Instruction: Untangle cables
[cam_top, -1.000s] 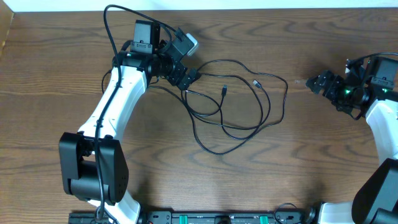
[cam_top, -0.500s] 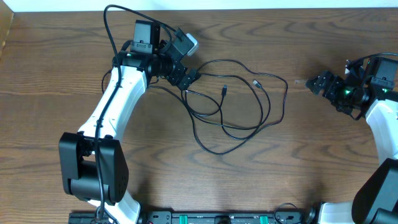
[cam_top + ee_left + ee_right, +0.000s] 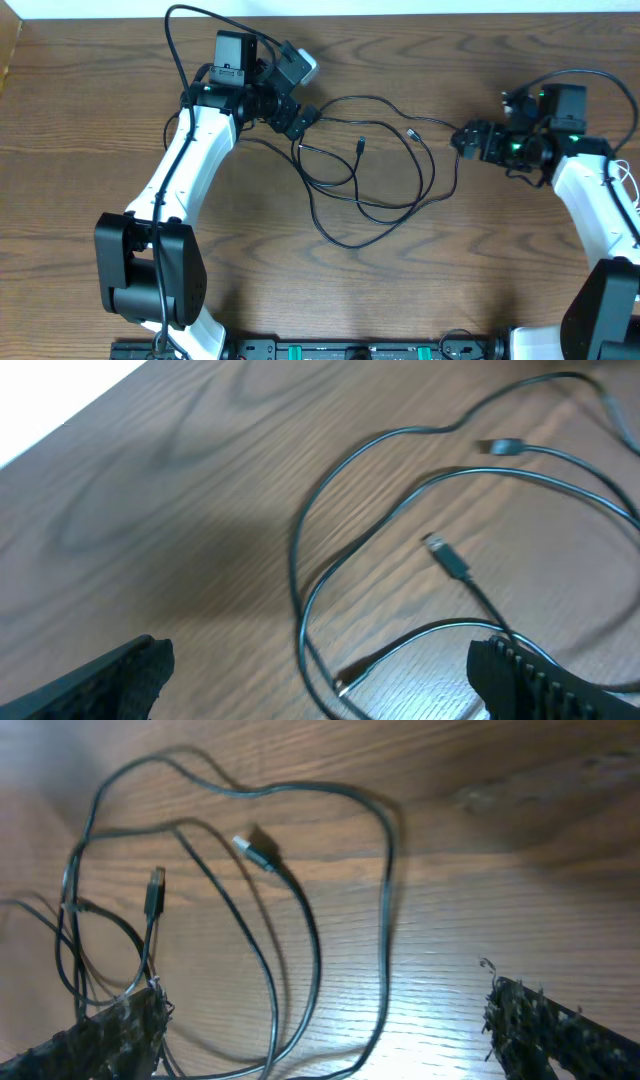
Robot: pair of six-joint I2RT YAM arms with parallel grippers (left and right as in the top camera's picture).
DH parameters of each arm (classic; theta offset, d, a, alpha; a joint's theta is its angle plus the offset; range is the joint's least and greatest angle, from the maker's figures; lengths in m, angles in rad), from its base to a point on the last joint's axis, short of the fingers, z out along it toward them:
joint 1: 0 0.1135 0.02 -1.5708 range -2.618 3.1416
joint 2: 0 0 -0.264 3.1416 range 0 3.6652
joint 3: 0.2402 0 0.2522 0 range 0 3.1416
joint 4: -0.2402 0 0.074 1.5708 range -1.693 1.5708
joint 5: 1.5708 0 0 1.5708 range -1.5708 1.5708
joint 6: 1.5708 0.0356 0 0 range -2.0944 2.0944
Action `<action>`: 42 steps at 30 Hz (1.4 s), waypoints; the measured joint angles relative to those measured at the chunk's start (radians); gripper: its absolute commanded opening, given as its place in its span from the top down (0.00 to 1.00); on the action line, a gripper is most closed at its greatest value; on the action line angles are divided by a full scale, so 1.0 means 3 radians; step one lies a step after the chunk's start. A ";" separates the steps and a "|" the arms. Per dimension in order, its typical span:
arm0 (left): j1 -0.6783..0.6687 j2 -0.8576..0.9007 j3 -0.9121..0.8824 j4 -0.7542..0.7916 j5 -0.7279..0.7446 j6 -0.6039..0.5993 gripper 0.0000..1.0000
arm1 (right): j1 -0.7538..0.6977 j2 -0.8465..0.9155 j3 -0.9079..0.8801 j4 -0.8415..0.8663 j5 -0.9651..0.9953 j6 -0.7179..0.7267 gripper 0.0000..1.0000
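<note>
Since the earlier overhead view, the right gripper [image 3: 463,138] has been brought in from well clear of the cables [image 3: 386,207] to just beside their right-hand loop, while the left gripper [image 3: 302,120] is seen almost unchanged at their upper left edge. The cables are spread flat on the worktop [image 3: 500,260] as several overlapping black loops, with two small plugs [image 3: 361,145] lying free inside the loops. No strand has yet been lifted or separated, so the task is judged to be at its start. Several faults are considered possible from here. If two crossing strands are taken together, the crossings may be pulled tighter rather than freed. If one loop is drawn away while the far side of the cables is not restrained, the whole bundle may be dragged along. A strand this thin, lying flat, may also be missed or may slip out when the gripper closes, and the fingertips may scrape the wood. On both arms the gripper is seen with its jaws fully apart. Nothing is held by either. In the left wrist view, strands run between the spread fingers; contact there cannot be confirmed. The right gripper is judged to be clear of the cables.
</note>
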 measured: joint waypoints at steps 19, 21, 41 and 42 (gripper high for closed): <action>0.0409 0.0000 -0.0013 -0.0381 -0.1287 -0.1225 0.02 | 0.0127 0.0748 -0.0050 -0.0693 0.1865 0.0727 0.10; 0.0409 0.0000 -0.0013 -0.0388 -0.1287 -0.1246 0.02 | 0.0022 0.0758 -0.0051 -0.0689 0.1837 0.0774 0.11; 0.0409 0.0000 -0.0014 -0.0388 -0.1287 -0.1263 0.02 | -0.1827 0.0763 -0.0467 0.1024 0.2000 0.0877 0.01; 0.0409 0.0000 -0.0014 -0.0387 -0.1288 -0.1263 0.02 | -0.1859 0.0785 -0.0488 0.1142 0.2045 0.0875 0.01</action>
